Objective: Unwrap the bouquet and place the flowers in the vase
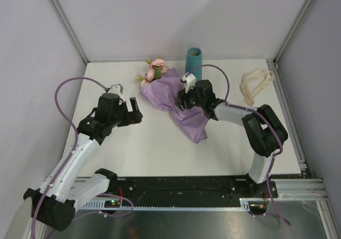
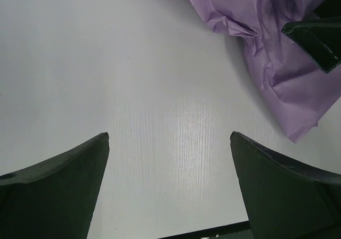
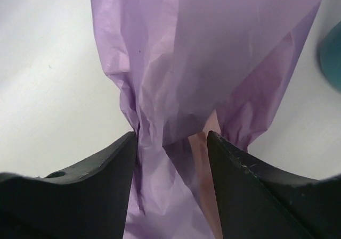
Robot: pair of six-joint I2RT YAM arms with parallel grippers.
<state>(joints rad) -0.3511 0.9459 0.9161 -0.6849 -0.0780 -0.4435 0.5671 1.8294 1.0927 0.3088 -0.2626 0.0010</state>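
The bouquet (image 1: 166, 92), a small bunch of pale pink artificial roses in a crinkled lilac paper sheet, lies on its side on the white counter (image 1: 160, 154). The right end effector (image 1: 184, 101) is down on it, its two dark fingers straddling the gathered waist of the paper (image 3: 213, 47). They stand partly apart with the pinched folds between them. Whether they press the paper or only bracket it cannot be told. The flowers (image 1: 156, 68) poke out of the wrap ahead and to the left of this end effector, and the loose tail of the sheet trails back behind it. The tall, narrow, matte teal vase (image 1: 194, 58) stands upright just ahead of it, slightly to its right. A cream ribbon loop (image 1: 256, 82) lies well off to its right, apart from the wrap.

The left end effector (image 1: 136, 111) is spread wide with nothing in it, over bare counter. The edge of the paper is ahead and to its right.

The paper looks thin, light and limp, so it will likely crumple and slide rather than lift the bunch. Pinching the sheet alone probably peels it off. The stems inside look thin, stiffer and light. The better hold is probably on the bundled stems just below the blooms, once a flap is pulled aside. The blooms themselves look soft and could be crushed.
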